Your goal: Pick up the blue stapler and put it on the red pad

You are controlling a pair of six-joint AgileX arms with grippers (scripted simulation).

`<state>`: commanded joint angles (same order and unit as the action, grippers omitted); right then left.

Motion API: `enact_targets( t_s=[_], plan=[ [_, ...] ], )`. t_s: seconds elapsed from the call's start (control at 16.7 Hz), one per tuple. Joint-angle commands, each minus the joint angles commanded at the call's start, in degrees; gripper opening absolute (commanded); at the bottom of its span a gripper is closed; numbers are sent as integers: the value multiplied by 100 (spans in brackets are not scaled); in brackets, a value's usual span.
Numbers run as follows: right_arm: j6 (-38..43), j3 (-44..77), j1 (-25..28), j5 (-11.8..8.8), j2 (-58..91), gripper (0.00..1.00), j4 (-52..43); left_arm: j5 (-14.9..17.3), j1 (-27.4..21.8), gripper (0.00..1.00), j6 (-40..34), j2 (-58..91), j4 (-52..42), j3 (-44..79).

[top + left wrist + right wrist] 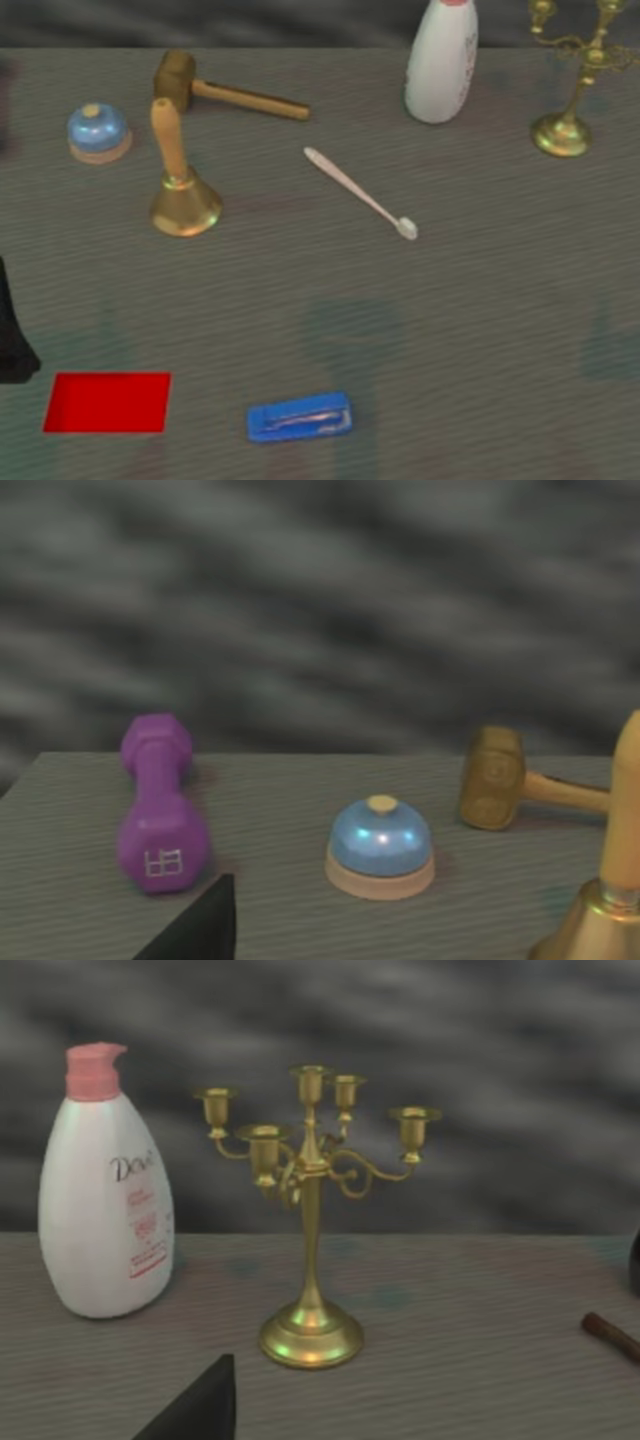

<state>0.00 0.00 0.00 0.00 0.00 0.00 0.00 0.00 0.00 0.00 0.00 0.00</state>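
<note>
The stapler (300, 417) lay flat near the table's (480, 330) front edge, just right of the red pad (108, 402) and apart from it. The left arm (14, 340) sat parked at the left edge, beside the pad; whether its jaws were wide or narrow could not be told. The right gripper was out of sight from above. Nothing gripped the stapler.

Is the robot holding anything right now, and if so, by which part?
Nothing is held. The blue stapler lies alone on the table, beside the red pad, with no gripper near it. Only part of the left arm shows, at the table's left edge.
</note>
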Motion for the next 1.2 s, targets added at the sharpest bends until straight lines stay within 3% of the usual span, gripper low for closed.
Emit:
enact_targets(
  t_s=[0.18, 0.42, 1.2],
  plan=[
    [0, 0, 0, 0, 0, 100, 0, 2, -38, 100, 26, 59, -47, 57],
    [0, 0, 0, 0, 0, 100, 0, 6, -512, 100, 363, 905, -660, 843],
    [0, 0, 0, 0, 0, 100, 0, -1, -3514, 100, 2565, 7882, -4755, 5736]
  ],
)
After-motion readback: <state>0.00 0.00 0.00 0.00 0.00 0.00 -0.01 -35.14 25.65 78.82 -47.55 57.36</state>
